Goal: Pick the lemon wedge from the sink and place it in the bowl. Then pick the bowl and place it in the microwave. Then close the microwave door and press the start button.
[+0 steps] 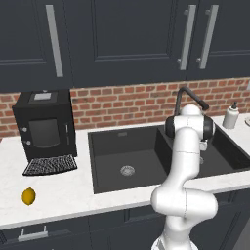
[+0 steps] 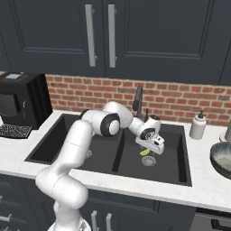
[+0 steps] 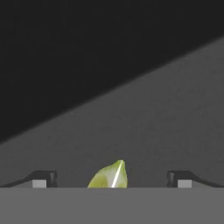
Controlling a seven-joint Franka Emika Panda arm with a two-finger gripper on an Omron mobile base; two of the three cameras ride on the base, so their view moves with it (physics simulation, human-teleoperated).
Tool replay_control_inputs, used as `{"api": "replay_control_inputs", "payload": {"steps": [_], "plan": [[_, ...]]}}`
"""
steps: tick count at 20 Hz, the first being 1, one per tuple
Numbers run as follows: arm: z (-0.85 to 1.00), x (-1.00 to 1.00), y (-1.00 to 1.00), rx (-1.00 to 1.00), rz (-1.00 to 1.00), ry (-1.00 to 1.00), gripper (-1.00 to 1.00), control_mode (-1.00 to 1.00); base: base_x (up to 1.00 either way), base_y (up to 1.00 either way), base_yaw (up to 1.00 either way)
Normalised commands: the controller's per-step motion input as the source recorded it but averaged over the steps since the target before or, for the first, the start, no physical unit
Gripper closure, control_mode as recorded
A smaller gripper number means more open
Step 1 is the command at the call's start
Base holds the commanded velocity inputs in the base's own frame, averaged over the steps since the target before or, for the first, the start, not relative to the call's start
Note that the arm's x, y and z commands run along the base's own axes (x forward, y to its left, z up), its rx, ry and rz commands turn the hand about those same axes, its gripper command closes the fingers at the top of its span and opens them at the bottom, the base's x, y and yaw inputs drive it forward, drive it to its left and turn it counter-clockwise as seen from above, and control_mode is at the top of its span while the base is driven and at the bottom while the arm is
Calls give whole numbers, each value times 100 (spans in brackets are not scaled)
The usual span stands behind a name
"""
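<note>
On the left of the white counter (image 1: 63, 188) a whole yellow lemon (image 1: 29, 196) lies near the front edge, with the black coffee machine (image 1: 44, 129) behind it against the brick wall. Moving right, the sink (image 2: 54, 144) shows its left basin with a silver drain, and the arm reaches over the divider into the right basin beside the faucet (image 2: 138, 103). Down in that right basin the gripper (image 2: 150, 150) hangs low over the floor, just above the lemon wedge (image 2: 145, 152), which lies close by the right drain. From the hand view the two fingertips (image 3: 43, 179) stand wide apart with the wedge between them, neither tip touching it as far as can be seen. Further right a soap bottle (image 2: 197, 126) stands at the back of the counter, and the bowl (image 2: 222, 158) sits at the far right edge, well apart from the sink. The first step is in hand: picking up the wedge. The next move likely calls for a slight further descent so the tips bracket the small slice, then closing gently on it, since such a tiny, tapered piece could slip out sideways.
</note>
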Motion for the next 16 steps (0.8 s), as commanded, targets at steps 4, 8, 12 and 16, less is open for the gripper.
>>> {"api": "replay_control_inputs", "payload": {"steps": [4,8,12,16], "plan": [[-19,8,-4,7,0,0,-100,-100,0,0,0],[-11,25,0,2,0,0,-100,-100,0,0,0],[-9,14,1,0,0,2,-100,-100,0,0,0],[-24,-27,13,0,0,3,-100,-100,0,0,0]]}}
